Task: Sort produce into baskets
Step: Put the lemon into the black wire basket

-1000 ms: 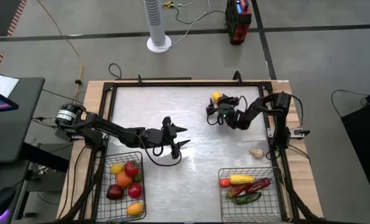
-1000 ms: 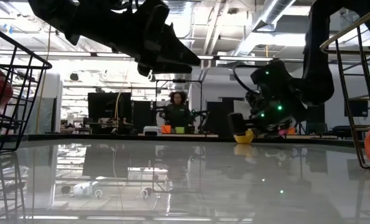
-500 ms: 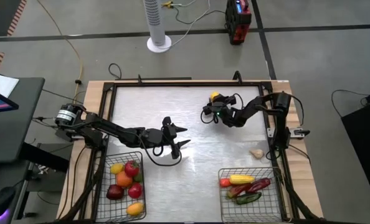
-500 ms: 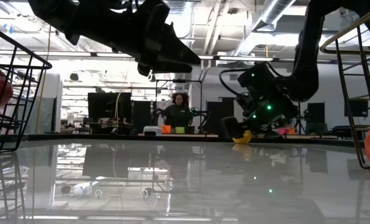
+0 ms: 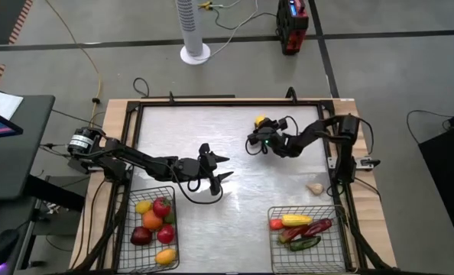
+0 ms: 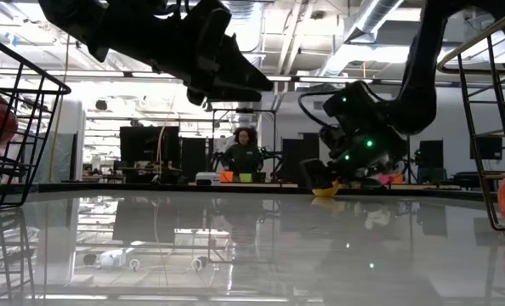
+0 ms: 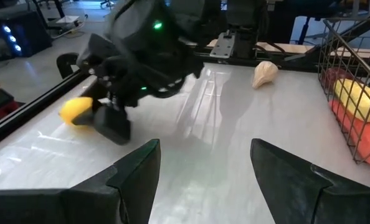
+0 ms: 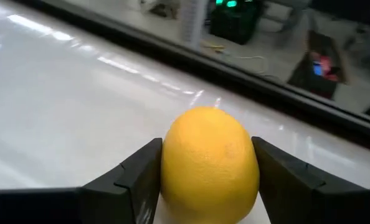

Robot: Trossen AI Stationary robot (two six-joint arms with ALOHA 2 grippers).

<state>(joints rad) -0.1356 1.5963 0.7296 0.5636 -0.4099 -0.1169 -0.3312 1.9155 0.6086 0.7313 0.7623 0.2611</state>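
A yellow lemon (image 8: 210, 162) lies on the table near the far edge (image 5: 261, 121), and my right gripper (image 8: 207, 180) is shut on it. My left gripper (image 5: 223, 168) hangs open above the middle of the table with nothing between its fingers (image 7: 203, 168). It shows at the top of the low view (image 6: 235, 81). Two wire baskets stand at the near edge. The left basket (image 5: 135, 202) holds round red, orange and yellow pieces. The right basket (image 5: 342, 229) holds long red, yellow and green ones. A whitish garlic bulb (image 5: 314, 187) lies on the table by the right rail. My right gripper pinches the lemon between its two fingers, one pad on each side of its middle (image 8: 169, 165). The fingers come slanting down from the table's right side. The lemon's underside rests on the table (image 6: 325, 192).
A raised dark frame (image 5: 212, 101) runs around the shiny tabletop. Bare tabletop lies between the two arms and in front of the baskets (image 5: 227, 221). In the low view a person (image 6: 242, 153) stands in the room beyond the far edge.
My right gripper has moved a little toward the table's left edge, tipped and rolled slightly, and shut around the lemon. The lemon has shifted slightly leftward on the table.
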